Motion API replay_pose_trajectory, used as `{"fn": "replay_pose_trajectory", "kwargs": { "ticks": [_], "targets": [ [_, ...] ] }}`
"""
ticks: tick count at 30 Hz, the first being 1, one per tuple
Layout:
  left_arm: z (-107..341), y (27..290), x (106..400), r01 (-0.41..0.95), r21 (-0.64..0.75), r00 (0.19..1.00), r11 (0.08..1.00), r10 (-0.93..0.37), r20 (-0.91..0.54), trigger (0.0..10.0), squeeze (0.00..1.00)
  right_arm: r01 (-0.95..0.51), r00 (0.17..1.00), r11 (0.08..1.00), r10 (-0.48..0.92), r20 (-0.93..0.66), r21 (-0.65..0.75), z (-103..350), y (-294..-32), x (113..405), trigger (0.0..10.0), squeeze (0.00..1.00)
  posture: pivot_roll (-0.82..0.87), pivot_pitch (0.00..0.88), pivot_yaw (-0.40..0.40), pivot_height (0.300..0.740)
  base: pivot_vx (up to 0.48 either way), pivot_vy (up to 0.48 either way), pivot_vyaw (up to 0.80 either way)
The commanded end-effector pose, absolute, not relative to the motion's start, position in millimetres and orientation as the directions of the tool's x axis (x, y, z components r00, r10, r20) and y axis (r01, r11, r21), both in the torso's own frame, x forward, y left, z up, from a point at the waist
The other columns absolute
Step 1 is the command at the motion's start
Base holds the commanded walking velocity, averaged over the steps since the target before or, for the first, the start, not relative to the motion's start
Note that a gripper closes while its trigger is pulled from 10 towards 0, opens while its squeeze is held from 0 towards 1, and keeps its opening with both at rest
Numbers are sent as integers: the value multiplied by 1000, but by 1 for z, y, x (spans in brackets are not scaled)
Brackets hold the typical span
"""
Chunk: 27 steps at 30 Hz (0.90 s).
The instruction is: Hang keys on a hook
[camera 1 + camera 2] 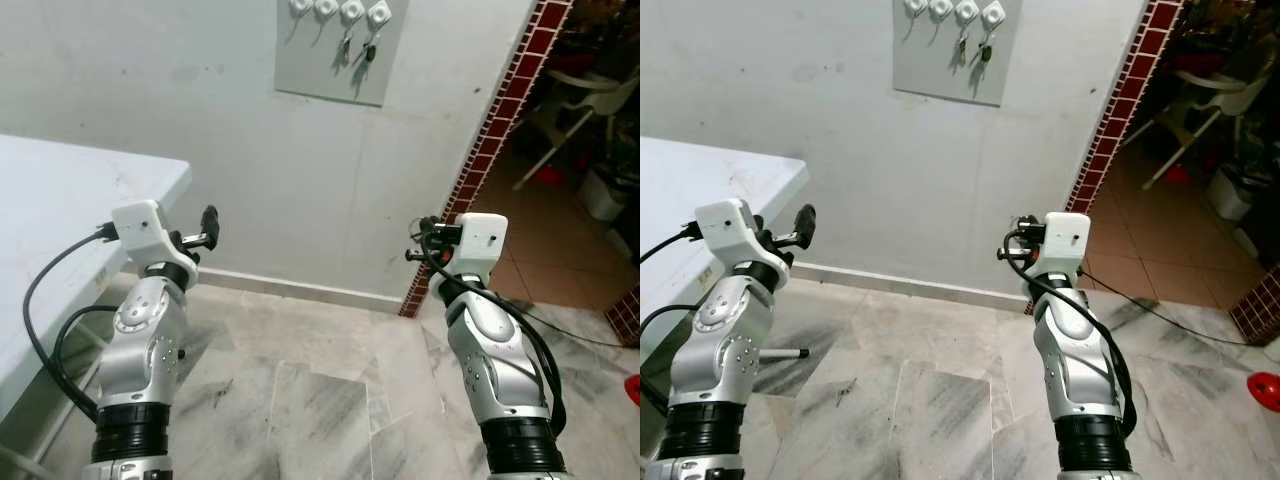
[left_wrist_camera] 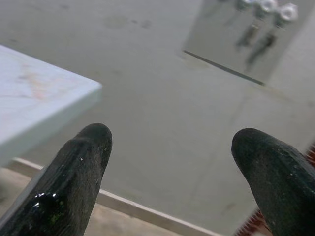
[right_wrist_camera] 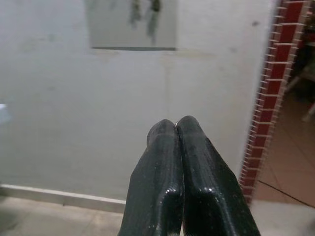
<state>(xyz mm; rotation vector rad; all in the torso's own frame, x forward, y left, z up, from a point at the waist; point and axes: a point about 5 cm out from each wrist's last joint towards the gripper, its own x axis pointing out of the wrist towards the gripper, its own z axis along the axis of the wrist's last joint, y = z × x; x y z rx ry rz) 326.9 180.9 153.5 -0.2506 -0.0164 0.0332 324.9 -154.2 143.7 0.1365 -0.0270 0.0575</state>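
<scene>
A grey panel [image 1: 300, 65] with a row of white hooks [image 1: 326, 8] is fixed high on the white wall. Two bunches of keys [image 1: 345, 45] hang from its two right-hand hooks, with the second bunch [image 1: 370, 50] beside the first. Both arms are raised in front of me, well below the panel and apart from the wall. My left gripper [image 2: 173, 132] is open with nothing between its fingers [image 2: 78, 172]. My right gripper [image 3: 176, 123] is shut, fingertips pressed together, and I see nothing held in it. The panel appears blurred in both wrist views.
A white table [image 1: 60, 220] stands at my left against the wall. A red brick pillar [image 1: 500, 130] ends the wall on the right, with a white chair [image 1: 585, 100] in the room beyond it. Marble floor [image 1: 320, 400] lies below, and a red object [image 1: 1265, 390] is at the far right.
</scene>
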Motion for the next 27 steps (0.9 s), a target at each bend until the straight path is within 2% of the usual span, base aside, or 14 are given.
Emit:
{"fn": "replay_pose_trajectory", "kwargs": {
  "ticks": [1, 7, 10, 14, 27],
  "targets": [
    [157, 176, 330, -8, -252, 1000, 968, 9, 2, 10000, 0, -4, 1000, 987, 3, 10, 160, 148, -164, 327, 10000, 0, -1, 0, -68, 740, 0, 0, 0],
    [157, 177, 330, -4, -231, 1000, 973, 3, -6, 10000, 0, -34, 999, 982, 32, 15, 188, 148, -164, 326, 10000, 0, -2, 0, -62, 740, 0, 0, 0],
    [158, 176, 332, 15, -242, 1000, 970, -15, 2, 10000, 0, -53, 995, 994, 44, 91, 93, 156, -163, 323, 10000, 0, -5, 0, -60, 740, 0, 0, 0],
    [160, 175, 332, 25, -244, 1000, 970, -22, 19, 10000, 0, -61, 993, 996, 54, 109, 68, 159, -162, 323, 10000, 0, -8, 0, -61, 740, 0, 0, 0],
    [167, 181, 332, 27, -267, 999, 963, -16, 42, 10000, 0, -70, 987, 997, 64, 151, 37, 167, -166, 322, 10000, 0, -8, 0, -64, 740, 373, 0, 0]
  ]
}}
